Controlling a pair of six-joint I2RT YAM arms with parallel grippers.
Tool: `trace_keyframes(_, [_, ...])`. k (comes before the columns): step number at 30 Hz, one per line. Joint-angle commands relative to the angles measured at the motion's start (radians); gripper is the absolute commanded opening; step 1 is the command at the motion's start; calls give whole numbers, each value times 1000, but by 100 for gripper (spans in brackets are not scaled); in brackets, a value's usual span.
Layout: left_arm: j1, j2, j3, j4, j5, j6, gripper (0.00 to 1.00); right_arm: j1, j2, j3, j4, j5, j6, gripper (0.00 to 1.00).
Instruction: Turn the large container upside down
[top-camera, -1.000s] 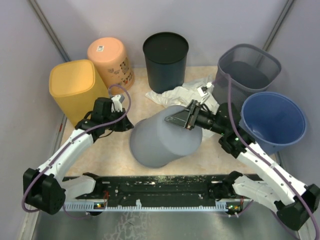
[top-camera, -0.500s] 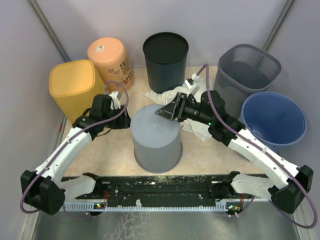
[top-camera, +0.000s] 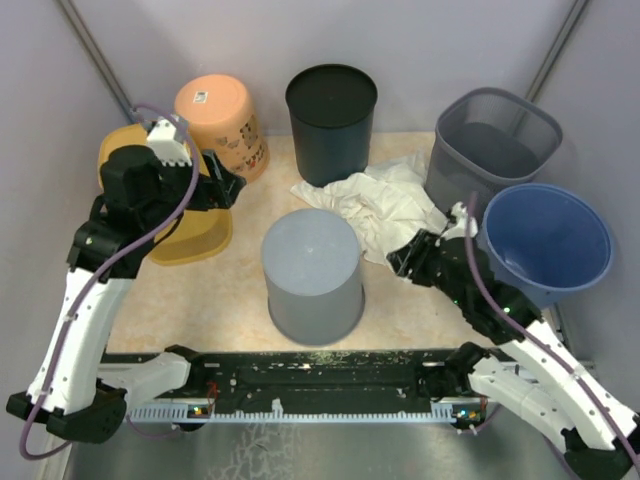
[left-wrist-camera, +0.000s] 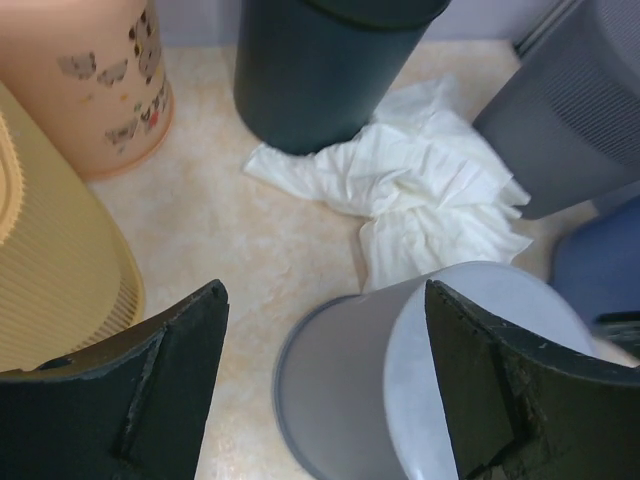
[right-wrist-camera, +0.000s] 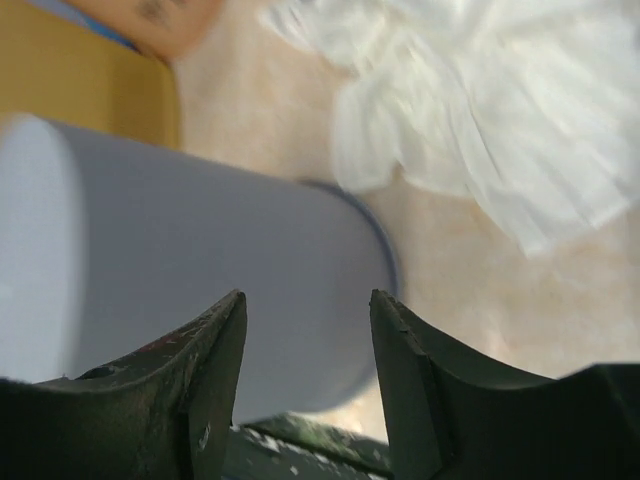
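Note:
The large container, a plain grey bin, stands upside down in the middle of the table with its flat base up. It also shows in the left wrist view and fills the left of the right wrist view. My left gripper hangs open above and to the left of it, over the yellow bin, with nothing between its fingers. My right gripper is open just right of the container, apart from it, and its jaws are empty.
An upturned orange bin and a yellow bin stand at the back left. At the back middle is a black bin. A grey mesh bin and a blue bin are on the right. A crumpled white cloth lies behind the container.
The container went from tilted to standing upside down. Both grippers opened. The left arm lifted back toward the yellow bin, and the right arm let go and drew back to the right.

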Motion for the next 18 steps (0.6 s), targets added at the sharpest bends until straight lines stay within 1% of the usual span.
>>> trace_keyframes(1, [-1,-32,83,-9,92,13,84,3,36,-147,-18,-133,66,53])
trace_keyframes(3, [-1,-39,94,9,127,-4,84,38,73,-197,94,-186,97,52])
trace_keyframes(6, [-2,-44,109,17,159,-23,85,158,173,-247,312,-207,163,53])
trace_keyframes(9, [-1,-56,115,32,195,-44,85,248,366,-224,552,-227,183,53])
trace_keyframes(11, [-1,-65,118,45,208,-59,85,274,527,-162,705,-256,178,53])
trace_keyframes(13, [-1,-72,128,48,207,-69,85,290,700,-71,841,-321,167,53])
trace_keyframes(14, [-2,-76,135,46,207,-68,85,297,778,-6,877,-358,157,53])
trace_keyframes(16, [0,-78,151,34,195,-68,85,306,929,135,879,-443,142,53])
trace_keyframes(18, [-2,-81,162,19,185,-61,85,305,1011,247,831,-507,134,53])
